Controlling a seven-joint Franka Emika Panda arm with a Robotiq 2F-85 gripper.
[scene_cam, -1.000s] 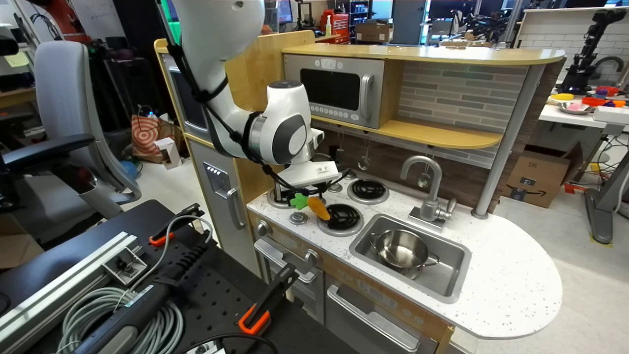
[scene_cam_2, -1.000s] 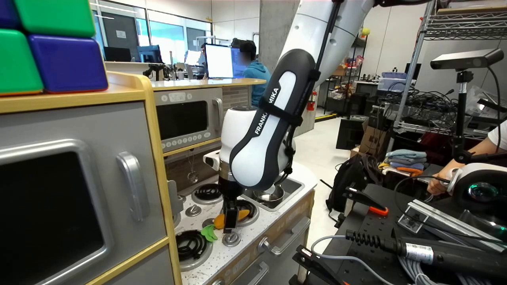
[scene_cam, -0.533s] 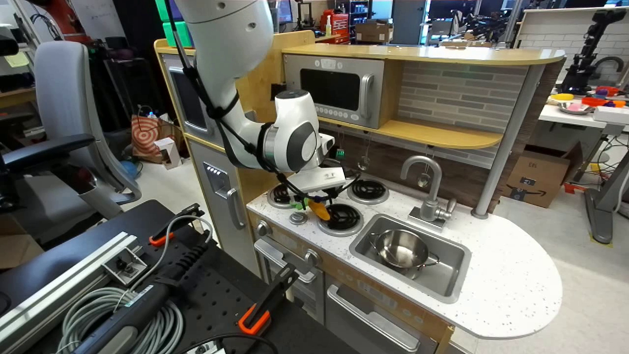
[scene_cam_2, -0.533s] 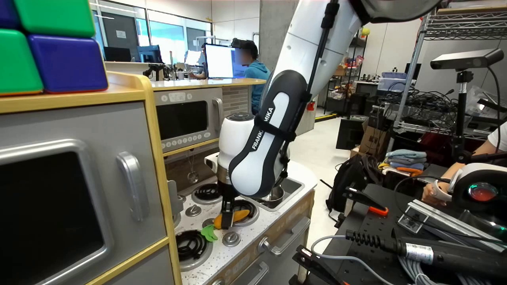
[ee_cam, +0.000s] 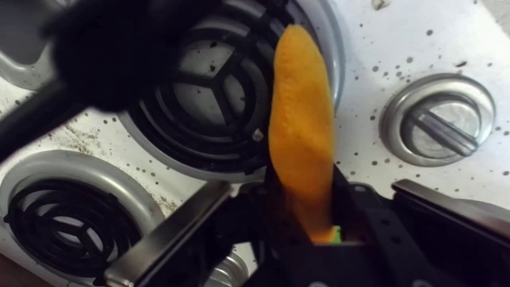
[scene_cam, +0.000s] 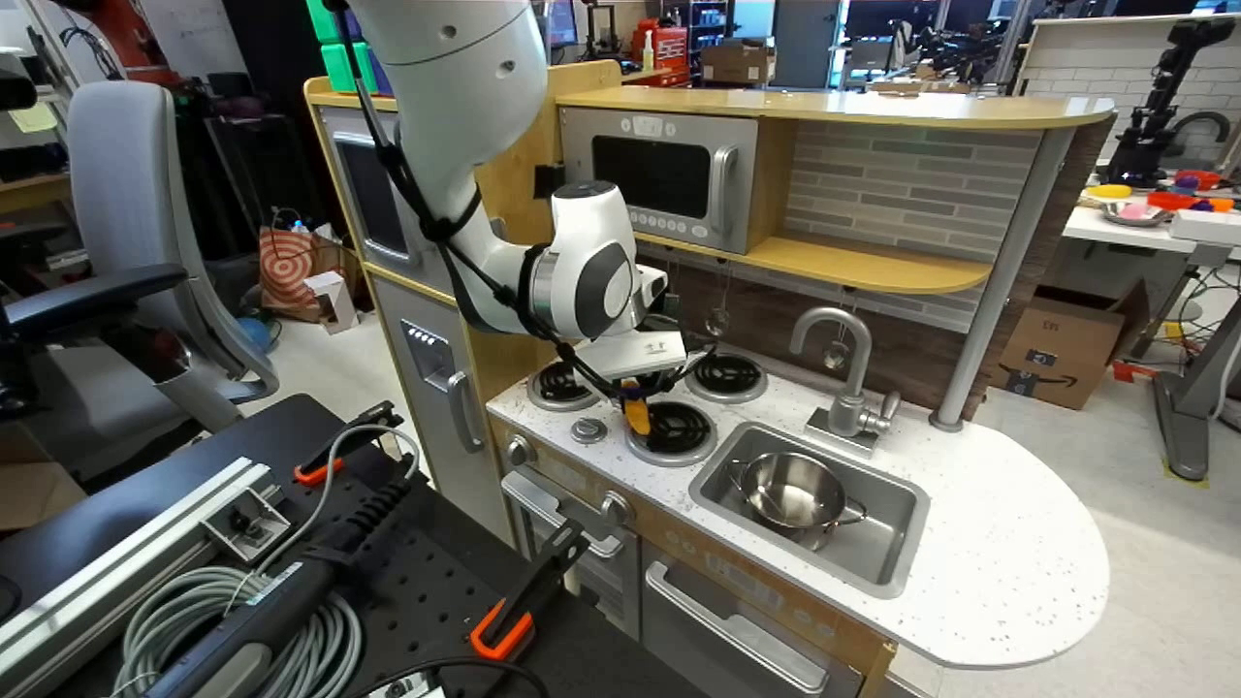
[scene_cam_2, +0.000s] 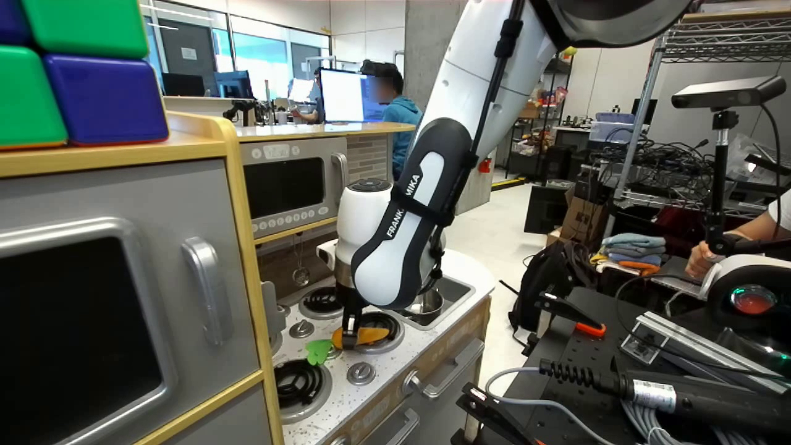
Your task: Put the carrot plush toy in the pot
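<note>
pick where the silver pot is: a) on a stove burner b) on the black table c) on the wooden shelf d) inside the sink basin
d, since both exterior views show the silver pot within the walls of the sink basin.

The wrist view (the closest) looks down past the hand (ee_cam: 304, 175) onto a burner (ee_cam: 217, 81). In an exterior view the gaze falls from high and well back on the front of the worktop (scene_cam: 1008, 543); in an exterior view it runs past a near grey cabinet (scene_cam_2: 111, 290) toward the sink (scene_cam_2: 454, 293) beyond the hand. Both exterior views share hand, sink and microwave (scene_cam: 659, 174).
</note>
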